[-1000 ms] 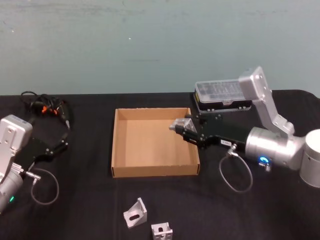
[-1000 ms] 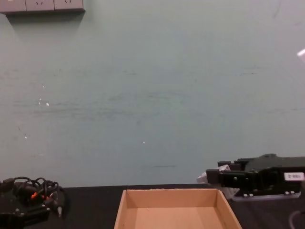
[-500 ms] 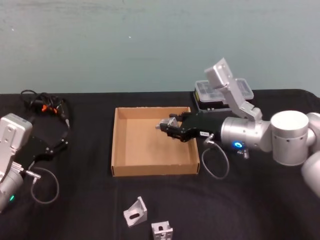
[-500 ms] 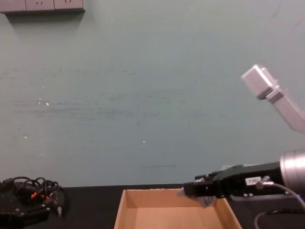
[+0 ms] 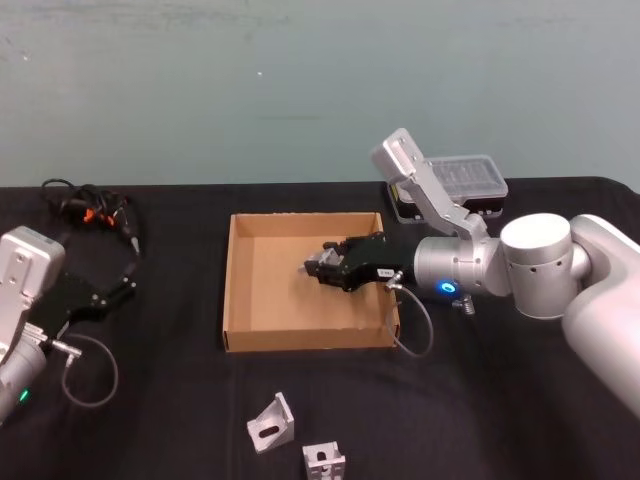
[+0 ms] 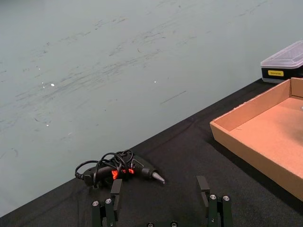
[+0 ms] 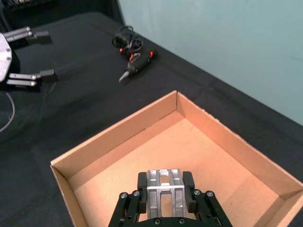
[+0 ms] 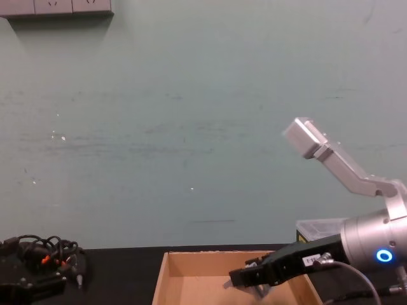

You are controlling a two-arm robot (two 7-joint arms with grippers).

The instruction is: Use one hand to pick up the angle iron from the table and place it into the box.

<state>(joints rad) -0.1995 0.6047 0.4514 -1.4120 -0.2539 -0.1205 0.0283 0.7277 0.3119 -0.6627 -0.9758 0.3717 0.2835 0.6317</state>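
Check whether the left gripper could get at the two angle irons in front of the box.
Probably yes. The left gripper is open and empty, and bare table lies between it and both angle irons. The right gripper, holding a third angle iron, is over the box.

Black hand tool with orange accents, metal tip and coiled cable [image 5: 95, 213] lies at far left. Small black case with clear plastic lid [image 5: 470, 180] stands at right rear, well apart.

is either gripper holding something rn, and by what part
The right gripper holds an angle iron over the box, clamped across its two opposite side edges. The left gripper is open and empty.
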